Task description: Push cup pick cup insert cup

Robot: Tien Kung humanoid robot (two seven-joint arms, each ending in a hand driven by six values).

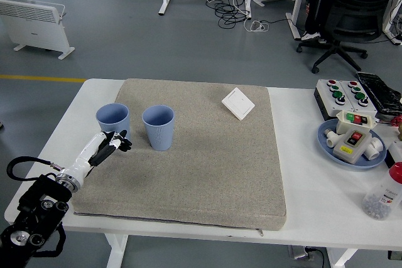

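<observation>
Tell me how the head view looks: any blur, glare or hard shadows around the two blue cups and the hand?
Head view: sharp and evenly lit, no glare; the left cup, the right cup and the left hand cast only faint, soft shadows on the grey mat; the fingertips are small and dark, so finger detail is hard to read.
</observation>
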